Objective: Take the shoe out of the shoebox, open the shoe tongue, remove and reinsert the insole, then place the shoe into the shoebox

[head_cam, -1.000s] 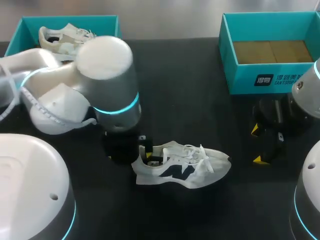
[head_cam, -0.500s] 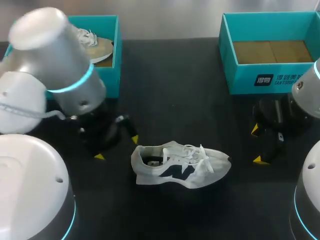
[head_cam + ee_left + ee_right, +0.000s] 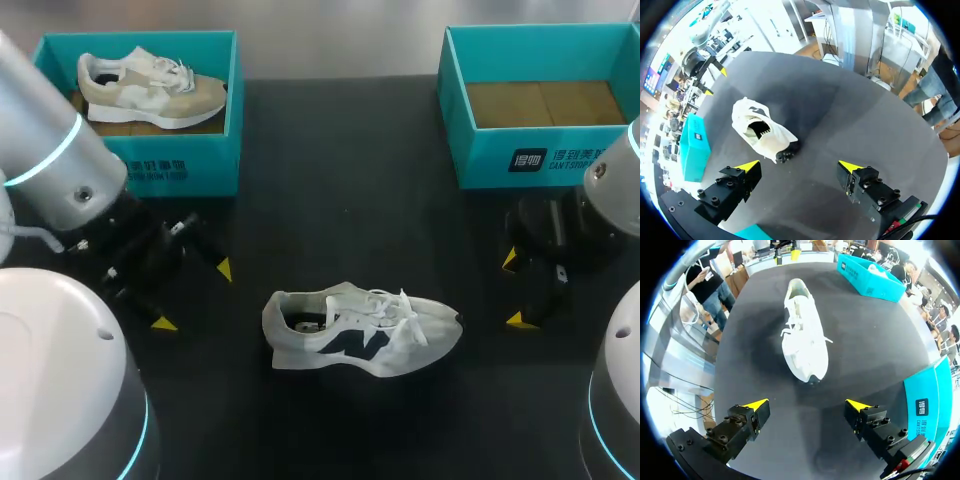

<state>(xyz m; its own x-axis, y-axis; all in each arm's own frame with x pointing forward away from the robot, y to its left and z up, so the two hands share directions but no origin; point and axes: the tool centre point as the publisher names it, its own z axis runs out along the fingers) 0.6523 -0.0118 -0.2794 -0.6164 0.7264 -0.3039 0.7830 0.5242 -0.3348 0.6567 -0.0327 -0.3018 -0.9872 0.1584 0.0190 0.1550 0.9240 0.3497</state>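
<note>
Mid-table, shoe [image 3: 360, 330], heel to left tool [image 3: 799, 165], toe to right tool [image 3: 807, 404]

The left arm [image 3: 50, 150] comes in from the left side, its wrist angled down and inward. The left gripper [image 3: 193, 295] hangs with its yellow-tipped fingers spread wide and nothing between them. The right arm [image 3: 615, 190] enters from the right edge. The right gripper [image 3: 514, 289] points down, its fingers likewise spread wide and holding nothing.
</note>
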